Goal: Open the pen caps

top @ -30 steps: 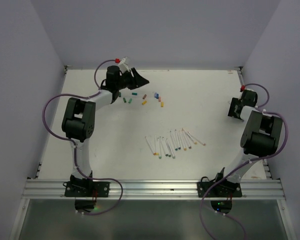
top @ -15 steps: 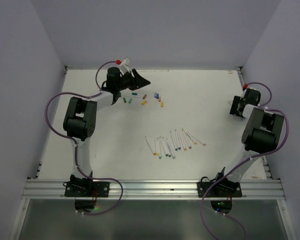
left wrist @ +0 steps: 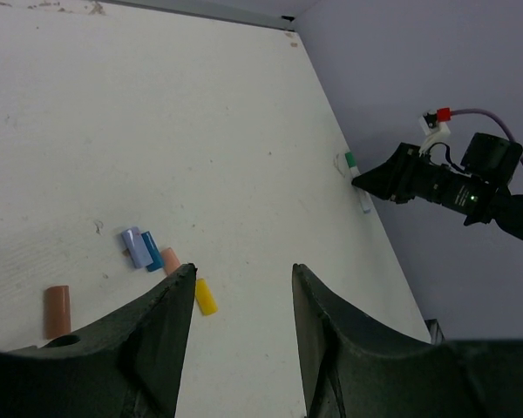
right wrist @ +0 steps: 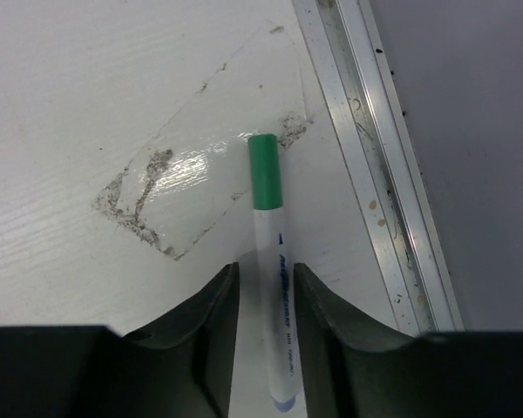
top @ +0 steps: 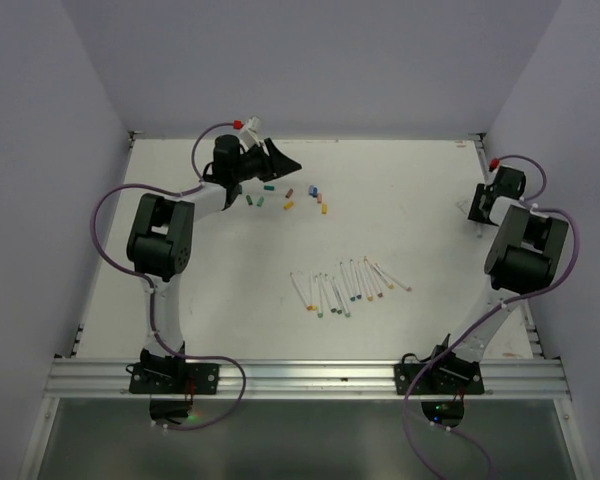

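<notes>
Where the right claw [right wrist: 266, 272] straddled a green-capped pen [right wrist: 270, 252] beside the right rail [right wrist: 366, 131] of the worktop [right wrist: 87, 104], grip not discernible, a square pinch on the barrel [right wrist: 283, 366] seemed best. Beyond, the left claw [left wrist: 244, 272] hung open, empty, near loose pen caps [left wrist: 139, 248].

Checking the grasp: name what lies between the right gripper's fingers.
Right wrist view: a white pen, green cap on, lies between the fingers of the right gripper.

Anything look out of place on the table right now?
Yes: one green-capped pen lies alone by the right rail, far from the row of pens mid-table. The right gripper straddles it. A scuffed patch sits beside it.
</notes>
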You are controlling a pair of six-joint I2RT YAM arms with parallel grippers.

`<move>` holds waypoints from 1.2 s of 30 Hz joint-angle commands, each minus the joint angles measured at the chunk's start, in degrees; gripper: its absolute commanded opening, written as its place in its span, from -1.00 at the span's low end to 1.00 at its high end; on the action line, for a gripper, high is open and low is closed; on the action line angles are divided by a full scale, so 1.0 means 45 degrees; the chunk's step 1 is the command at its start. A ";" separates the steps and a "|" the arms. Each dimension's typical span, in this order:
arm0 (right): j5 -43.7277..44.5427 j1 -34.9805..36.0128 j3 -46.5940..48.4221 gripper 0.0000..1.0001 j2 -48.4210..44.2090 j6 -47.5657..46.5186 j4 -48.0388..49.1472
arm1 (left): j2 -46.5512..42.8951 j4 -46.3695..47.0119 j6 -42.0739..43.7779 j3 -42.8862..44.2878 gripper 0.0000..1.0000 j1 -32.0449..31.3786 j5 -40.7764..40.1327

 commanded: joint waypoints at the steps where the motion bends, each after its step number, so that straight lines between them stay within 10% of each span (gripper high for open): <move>1: -0.0083 -0.0385 -0.0060 -0.35 0.1088 -0.0111 -0.1726 | -0.0147 0.0459 0.0082 -0.0014 0.04 0.0107 0.0311; 6: -0.0432 -0.0347 -0.0334 -1.00 0.1030 -0.0091 -0.1726 | -0.0264 0.0653 -0.0073 -0.0150 0.04 0.0127 0.0292; 16: 0.1597 0.3459 0.0583 -1.00 -0.2658 -0.0171 -0.3576 | -0.0576 0.2257 -0.1129 -0.1458 0.05 -0.0126 0.0820; 23: -0.1190 0.6485 -0.0468 -1.00 -0.6407 0.1022 -0.5165 | -0.1279 0.2392 -0.0855 -0.2435 0.07 -0.0849 0.0914; 36: -0.4926 0.9809 -0.3225 -1.00 -0.8795 0.2506 -0.3233 | -0.0812 1.0943 -0.6244 -0.4194 0.15 -0.1707 0.2694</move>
